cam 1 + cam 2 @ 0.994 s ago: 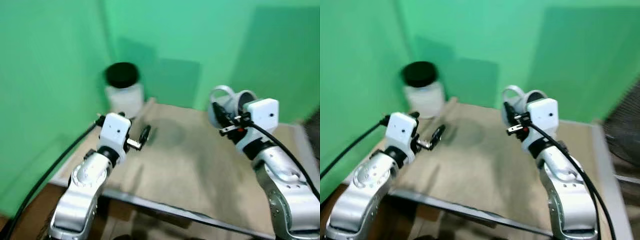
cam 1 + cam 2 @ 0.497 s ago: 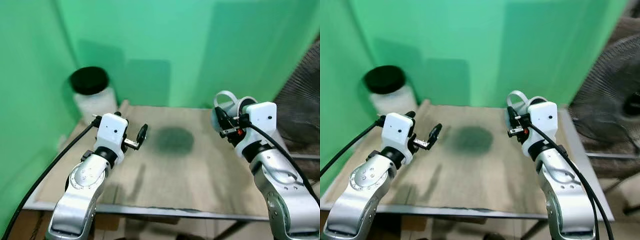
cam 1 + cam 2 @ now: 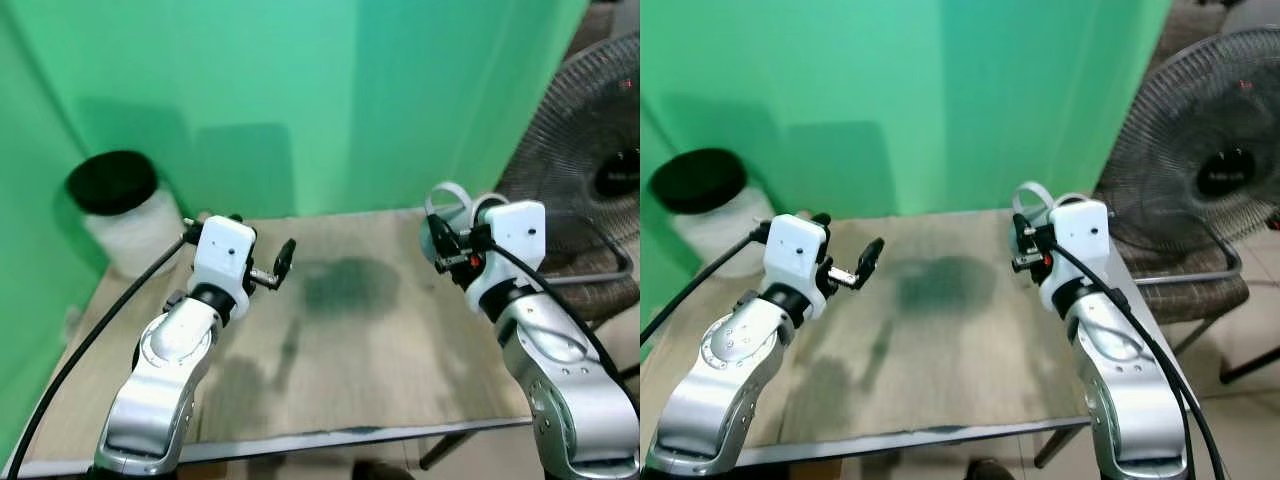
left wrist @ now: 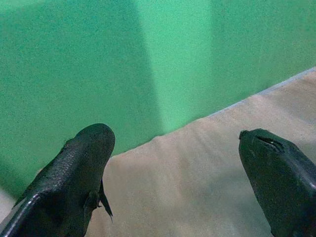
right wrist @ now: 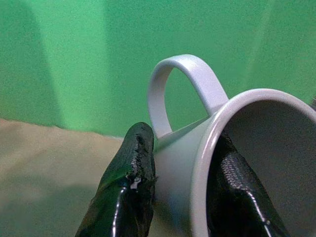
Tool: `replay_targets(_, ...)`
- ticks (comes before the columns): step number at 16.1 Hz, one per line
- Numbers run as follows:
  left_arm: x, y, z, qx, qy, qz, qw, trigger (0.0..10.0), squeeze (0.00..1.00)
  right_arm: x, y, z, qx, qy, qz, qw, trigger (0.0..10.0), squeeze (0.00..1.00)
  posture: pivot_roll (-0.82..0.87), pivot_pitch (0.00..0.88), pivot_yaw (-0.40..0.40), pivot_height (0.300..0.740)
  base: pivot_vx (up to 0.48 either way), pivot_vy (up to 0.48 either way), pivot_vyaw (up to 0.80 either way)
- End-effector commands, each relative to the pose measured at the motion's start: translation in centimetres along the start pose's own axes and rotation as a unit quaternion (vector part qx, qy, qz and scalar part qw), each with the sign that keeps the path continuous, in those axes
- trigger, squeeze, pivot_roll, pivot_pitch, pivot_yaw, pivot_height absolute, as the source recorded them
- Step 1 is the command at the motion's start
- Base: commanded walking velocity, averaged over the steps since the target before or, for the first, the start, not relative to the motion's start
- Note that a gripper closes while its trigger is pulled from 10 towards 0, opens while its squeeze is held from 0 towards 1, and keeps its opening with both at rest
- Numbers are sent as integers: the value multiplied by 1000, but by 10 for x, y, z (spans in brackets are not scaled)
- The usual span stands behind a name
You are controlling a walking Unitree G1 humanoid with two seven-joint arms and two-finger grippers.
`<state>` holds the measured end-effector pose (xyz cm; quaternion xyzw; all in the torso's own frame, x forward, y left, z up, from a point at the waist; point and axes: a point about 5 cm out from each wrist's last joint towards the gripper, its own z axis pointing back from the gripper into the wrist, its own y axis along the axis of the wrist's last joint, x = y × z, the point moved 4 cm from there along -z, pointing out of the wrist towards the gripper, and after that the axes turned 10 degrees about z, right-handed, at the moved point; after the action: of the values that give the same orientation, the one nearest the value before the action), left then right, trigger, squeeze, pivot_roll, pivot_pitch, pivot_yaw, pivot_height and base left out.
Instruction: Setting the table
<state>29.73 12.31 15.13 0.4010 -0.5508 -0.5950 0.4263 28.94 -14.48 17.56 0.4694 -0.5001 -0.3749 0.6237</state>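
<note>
Before you stands a wooden table (image 3: 350, 370) against a green wall (image 3: 300, 90), with a fan (image 3: 1200, 170) at its right. Your right gripper (image 5: 182, 197) pinches a white mug (image 5: 197, 148) by its rim above the table. Your left gripper (image 4: 177, 168) hovers with fingers spread, holding nothing.

left gripper (image 3: 284, 262): raised, fingers spread, empty | right gripper (image 3: 436, 238): raised, fingers clamped, one each side of wall
</note>
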Motion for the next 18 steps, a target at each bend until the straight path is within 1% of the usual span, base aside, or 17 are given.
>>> replay_targets(1, 1, 2, -2, 2, -6, 4, 1000, 10000, 0, 2, 7, 2, 9, -1, -3, 1000, 10000, 0, 10, 0, 47, 740, 0, 0, -800)
replay_targets(3, 1, 0, -2, -2, -4, -2, 1000, 10000, 0, -3, 7, 1, 9, 15, 7, 1000, 10000, 0, 11, 0, 42, 740, 0, 0, -800)
replay_targets(6, 1, 0, -1, 0, -5, 0, 1000, 10000, 0, -5, 7, 1, 8, 19, 7, 1000, 10000, 0, 14, 0, 29, 740, 0, 0, -800)
replay_targets(8, 0, 1, -1, 6, 4, 12, 1000, 10000, 0, -5, 7, 1, 7, 23, 5, 1000, 10000, 0, 17, 0, 30, 740, 0, 0, -800)
replay_targets(10, 2, 1, -1, 5, -5, 24, 1000, 10000, 0, -5, 4, 2, 3, 22, 7, 1000, 10000, 0, 15, 0, 26, 740, 0, 0, -800)
replay_targets(11, 1, 3, -3, 8, -3, 26, 1000, 10000, 0, -6, 5, 2, 4, 21, 1, 1000, 10000, 0, 14, 0, 30, 740, 0, 0, -800)
replay_targets(13, -2, 3, -4, 8, 1, 21, 1000, 10000, 0, -8, 4, 4, 0, 27, 11, 1000, 10000, 0, 2, 0, 37, 740, 0, 0, -800)
replay_targets(15, -4, 2, -4, 7, 12, 24, 1000, 10000, 0, -5, 5, 4, 2, 18, 0, 1000, 10000, 0, -1, 0, 46, 740, 0, 0, -800)
replay_targets(17, 0, 2, -6, 6, 3, 21, 1000, 10000, 0, -4, 2, 6, -4, 17, 9, 1000, 10000, 0, -9, 0, 50, 740, 0, 0, -800)
replay_targets(18, 0, 5, -7, 13, 2, 23, 1000, 10000, 0, -3, 3, 6, -4, 13, 5, 1000, 10000, 0, -9, 0, 51, 740, 0, 0, -800)
